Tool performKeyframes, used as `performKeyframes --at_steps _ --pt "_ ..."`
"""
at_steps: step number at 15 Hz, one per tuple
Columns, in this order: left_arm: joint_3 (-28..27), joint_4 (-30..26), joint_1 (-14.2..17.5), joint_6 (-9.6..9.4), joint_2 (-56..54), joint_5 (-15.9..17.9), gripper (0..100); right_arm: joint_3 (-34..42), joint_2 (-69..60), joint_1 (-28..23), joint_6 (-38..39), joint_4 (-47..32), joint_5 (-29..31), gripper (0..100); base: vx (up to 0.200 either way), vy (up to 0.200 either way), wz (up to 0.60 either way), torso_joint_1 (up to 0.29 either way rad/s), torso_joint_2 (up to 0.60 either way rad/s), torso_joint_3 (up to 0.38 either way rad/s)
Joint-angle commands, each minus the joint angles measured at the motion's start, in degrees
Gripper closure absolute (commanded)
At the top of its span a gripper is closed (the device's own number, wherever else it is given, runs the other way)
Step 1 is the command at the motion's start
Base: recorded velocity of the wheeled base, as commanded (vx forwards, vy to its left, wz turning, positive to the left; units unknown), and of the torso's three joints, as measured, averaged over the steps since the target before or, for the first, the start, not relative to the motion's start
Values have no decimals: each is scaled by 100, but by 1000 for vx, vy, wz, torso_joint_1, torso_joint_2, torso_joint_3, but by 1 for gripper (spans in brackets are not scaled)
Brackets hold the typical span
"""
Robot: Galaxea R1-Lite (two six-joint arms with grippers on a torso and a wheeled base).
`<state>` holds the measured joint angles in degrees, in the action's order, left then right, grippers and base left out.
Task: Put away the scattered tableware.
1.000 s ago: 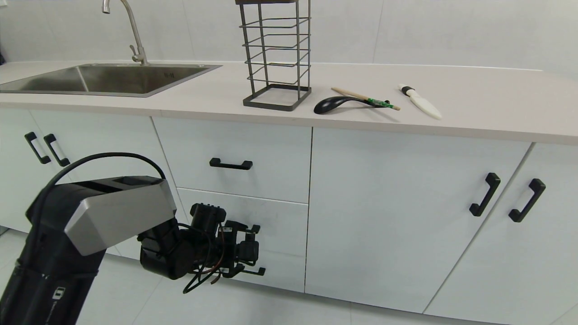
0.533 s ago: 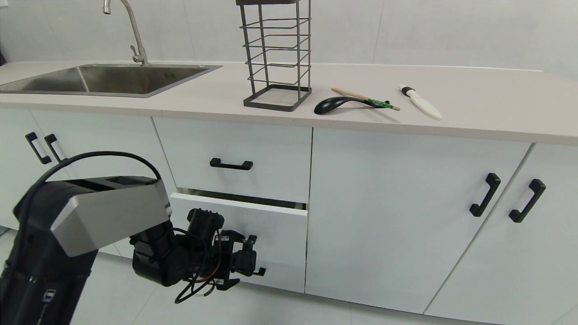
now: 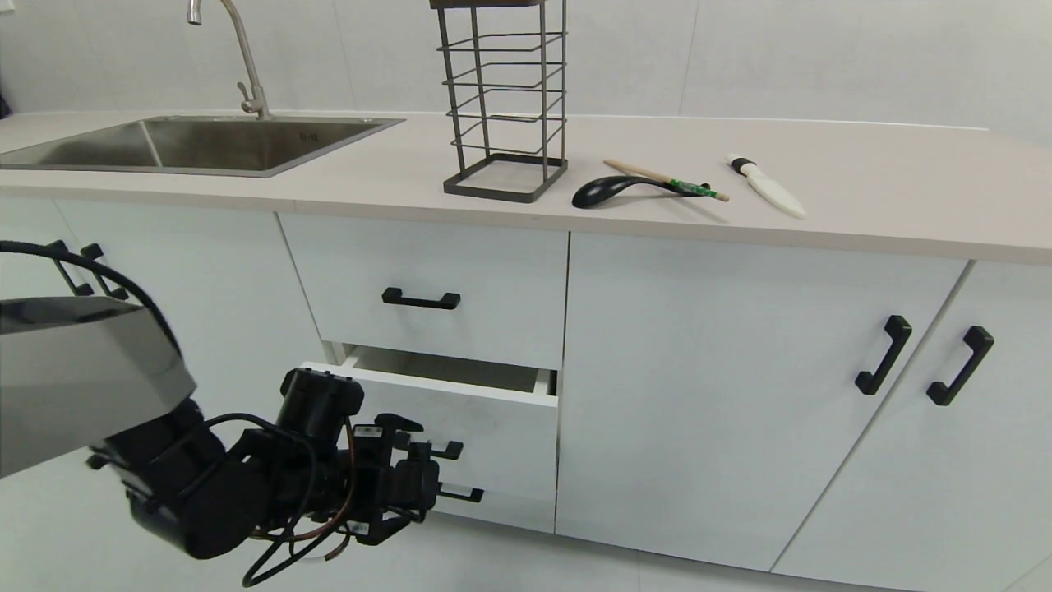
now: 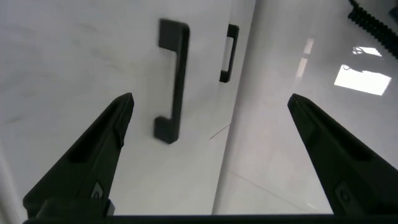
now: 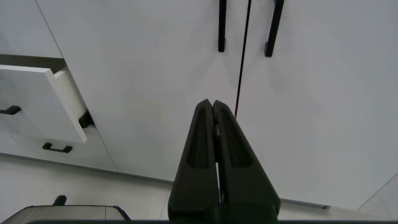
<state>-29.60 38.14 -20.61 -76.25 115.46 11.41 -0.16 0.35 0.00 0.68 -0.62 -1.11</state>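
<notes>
On the counter lie a black spoon (image 3: 604, 191), wooden chopsticks (image 3: 664, 178) with a green band, and a white knife (image 3: 766, 186) with a black collar. Below them the lower drawer (image 3: 460, 411) stands partly pulled out, its inside showing as a narrow gap. My left gripper (image 3: 454, 473) is open in front of the drawer's face. In the left wrist view the drawer's black handle (image 4: 171, 81) sits ahead, between the spread fingers of the left gripper (image 4: 210, 99), untouched. My right gripper (image 5: 214, 102) is shut on nothing and faces the cabinet doors, beside the drawer (image 5: 37, 99).
A tall wire rack (image 3: 503, 99) stands on the counter left of the spoon. A steel sink (image 3: 197, 141) with a faucet (image 3: 238, 57) is at the far left. The upper drawer (image 3: 421, 298) is closed, as are the cabinet doors (image 3: 883, 355) to the right.
The lower drawer went from closed to partly pulled out. My left arm drew back and up to the left with it.
</notes>
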Motion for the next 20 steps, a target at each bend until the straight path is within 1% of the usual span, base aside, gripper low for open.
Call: performKeyframes --at_steps 1,2,3,4,5,8,11,13,15,16,17,19,20 --pt "420 -308 -628 594 -1526 28 0 -2 9 0 2 1 -3 100 0 0 0 0 0 0" --pt "411 -290 -646 717 -1570 28 0 -2 9 0 2 1 -3 100 0 0 0 0 0 0" --pt "314 -246 -628 1156 -1614 2 0 -2 9 0 2 1 -3 100 0 0 0 0 0 0" --pt "183 -246 -531 1359 -1429 -7 0 -2 9 0 2 1 -3 100 0 0 0 0 0 0" --pt "112 -220 -452 1359 -1271 2 0 -2 9 0 2 1 -3 100 0 0 0 0 0 0" --pt "-617 -141 -180 1332 -595 10 0 -2 9 0 2 1 -3 100 0 0 0 0 0 0" --pt "-872 -105 -101 1315 -146 2 0 -2 9 0 2 1 -3 100 0 0 0 0 0 0" --pt "-1066 26 14 1306 100 2 0 -2 9 0 2 1 -3 100 0 0 0 0 0 0" --pt "-1233 35 14 1288 267 2 0 -2 9 0 2 1 -3 100 0 0 0 0 0 0" --pt "-1382 35 5 1130 416 10 0 -2 9 0 2 1 -3 100 0 0 0 0 0 0" --pt "-1391 35 5 972 495 19 0 -2 9 0 2 1 -3 100 0 0 0 0 0 0" --pt "-1320 35 -4 831 618 37 0 -2 9 0 2 1 -3 100 0 0 0 0 0 0" --pt "-1153 35 22 770 610 98 0 7 9 0 2 1 -3 100 0 0 0 0 0 0"
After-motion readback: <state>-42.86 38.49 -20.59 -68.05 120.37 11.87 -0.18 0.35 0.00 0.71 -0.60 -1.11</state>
